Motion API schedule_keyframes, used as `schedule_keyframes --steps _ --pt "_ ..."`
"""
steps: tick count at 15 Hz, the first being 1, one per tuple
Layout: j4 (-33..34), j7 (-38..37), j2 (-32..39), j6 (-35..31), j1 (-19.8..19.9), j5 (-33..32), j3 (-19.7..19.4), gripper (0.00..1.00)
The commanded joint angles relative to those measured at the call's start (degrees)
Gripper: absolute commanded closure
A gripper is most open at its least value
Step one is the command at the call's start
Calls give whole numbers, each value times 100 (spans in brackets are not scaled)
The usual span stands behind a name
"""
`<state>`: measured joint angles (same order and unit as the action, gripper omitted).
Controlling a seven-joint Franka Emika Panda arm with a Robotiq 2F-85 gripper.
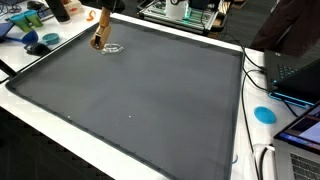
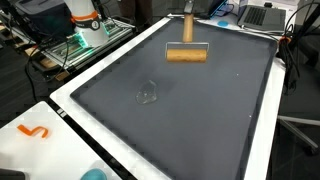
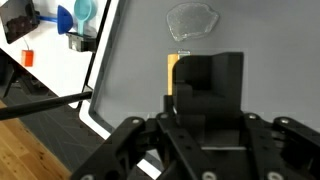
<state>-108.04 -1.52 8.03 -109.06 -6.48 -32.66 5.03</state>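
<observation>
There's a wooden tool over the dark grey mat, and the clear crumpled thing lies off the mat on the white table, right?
Not quite. The clear crumpled thing lies on the dark grey mat, near the wooden tool, not off it on the white table. Both exterior views show this.

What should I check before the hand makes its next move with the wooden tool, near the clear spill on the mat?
1. Hand grips the wooden tool firmly: cannot tell, fingers hidden.
2. Clear spill in the wrist view: ok.
3. Tool apart from the spill: ok, a gap shows in the second exterior view.
4. Nothing lying between tool and spill: ok.
5. Tool touching the gray mat: cannot tell.
6. Mat lying flat: ok.
</observation>
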Motion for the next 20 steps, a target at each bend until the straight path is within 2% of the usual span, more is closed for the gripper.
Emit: schedule_keyframes --steps 1,5,20 --pt "-145 399 -284 -148 168 163 -122 76" --pt "-166 888 -455 -144 368 454 -249 76" --pt "-161 3020 -672 -74 1160 2169 -885 76"
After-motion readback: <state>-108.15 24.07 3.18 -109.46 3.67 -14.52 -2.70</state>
